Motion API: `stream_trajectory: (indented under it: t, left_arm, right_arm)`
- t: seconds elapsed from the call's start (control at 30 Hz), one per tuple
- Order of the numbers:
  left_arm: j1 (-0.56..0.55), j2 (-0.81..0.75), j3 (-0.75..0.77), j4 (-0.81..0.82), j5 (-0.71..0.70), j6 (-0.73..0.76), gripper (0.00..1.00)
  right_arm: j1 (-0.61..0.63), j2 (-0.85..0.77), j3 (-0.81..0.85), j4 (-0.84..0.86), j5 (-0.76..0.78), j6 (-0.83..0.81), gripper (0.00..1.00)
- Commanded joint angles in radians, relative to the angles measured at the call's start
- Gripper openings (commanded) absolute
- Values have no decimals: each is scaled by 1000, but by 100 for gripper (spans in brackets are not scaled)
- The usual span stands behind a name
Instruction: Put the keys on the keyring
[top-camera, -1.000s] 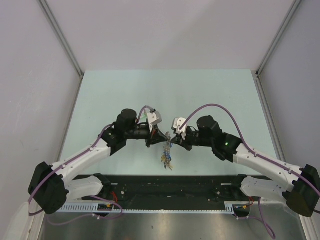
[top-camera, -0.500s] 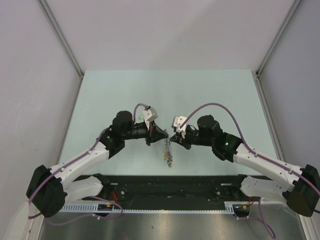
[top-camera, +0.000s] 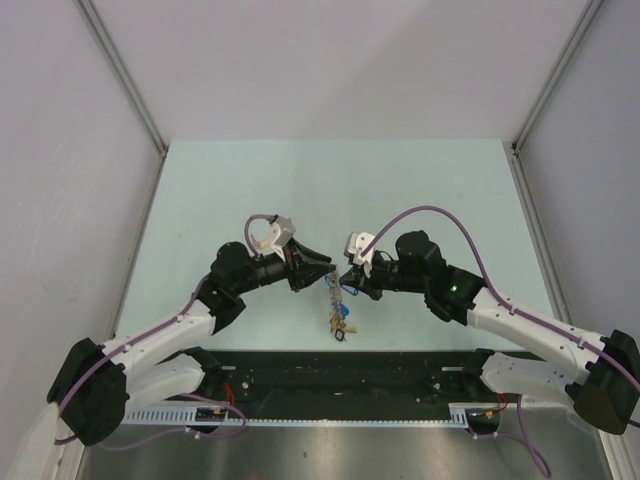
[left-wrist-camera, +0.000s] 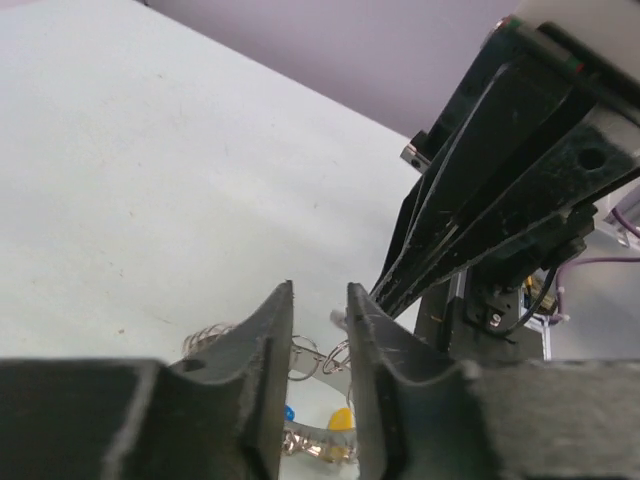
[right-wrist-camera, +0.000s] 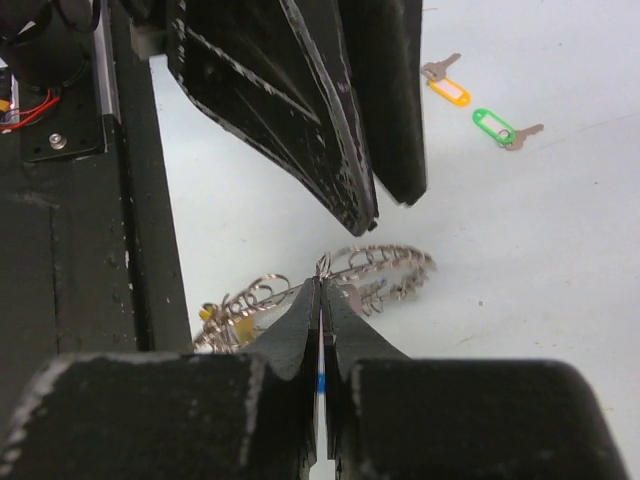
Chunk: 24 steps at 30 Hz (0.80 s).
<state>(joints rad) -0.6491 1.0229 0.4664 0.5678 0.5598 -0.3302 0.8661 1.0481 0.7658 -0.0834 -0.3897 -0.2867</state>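
1. Left hand (top-camera: 324, 268): released. Its fingers stand part-way apart with a narrow gap, and nothing sits between them in its own wrist view. Through the gap I see bench (top-camera: 250, 180), wire loops and tags further off.
2. Right hand (top-camera: 346, 279): clenched, fingers pressed flat together, pinching the wire of the keyring (top-camera: 337, 306) at the very tips.
3. Keyring: hangs from the right hand's tips, between the two hands, and shows edge-on from the top camera. Its tagged keys are bunched at the lower end, toward the near edge of the bench. I can't tell whether the lowest keys touch the bench.
4. In the right wrist view the ring runs out to both sides of the fingertips, with coiled small rings on the right part and a yellow tag low on the left.
5. There is a thin blue streak between the right hand's pads. I can't tell what it belongs to.
6. The left hand's tips point at the right hand, near the top of the ring. The two hands are close but apart.
7. In the left wrist view, blue and yellow tags show low in the finger gap.
8. The orange-tagged key (right-wrist-camera: 447, 92) and green-tagged key (right-wrist-camera: 494, 126) lie flat on the bench near each other without touching, well apart from the keyring and not on it.
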Motion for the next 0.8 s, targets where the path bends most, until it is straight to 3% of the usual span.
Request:
stream_trajectory:
  t: [0.0,0.2,0.33,0.5,0.53,0.77]
  left_arm:
    - [8,-73,-14,49,-58,3,39]
    - [34,-130,47,-170,-20,149,53]
    - [95,-74,213,-480,197,381,65]
    - [105,55,406,-831,324,673,66]
    - [103,69,423,-864,347,757,66]
    - [94,223,529,-1042,462,962,58]
  right_arm:
    - [-3,-34,10,42,-43,-22,0]
    - [-6,-33,29,-19,-60,-71,0]
    - [-10,-36,41,-58,-67,-100,0]
    - [-13,-39,47,-79,-77,-115,0]
    - [-13,-42,47,-82,-78,-115,0]
    - [-12,-45,47,-92,-81,-123,0]
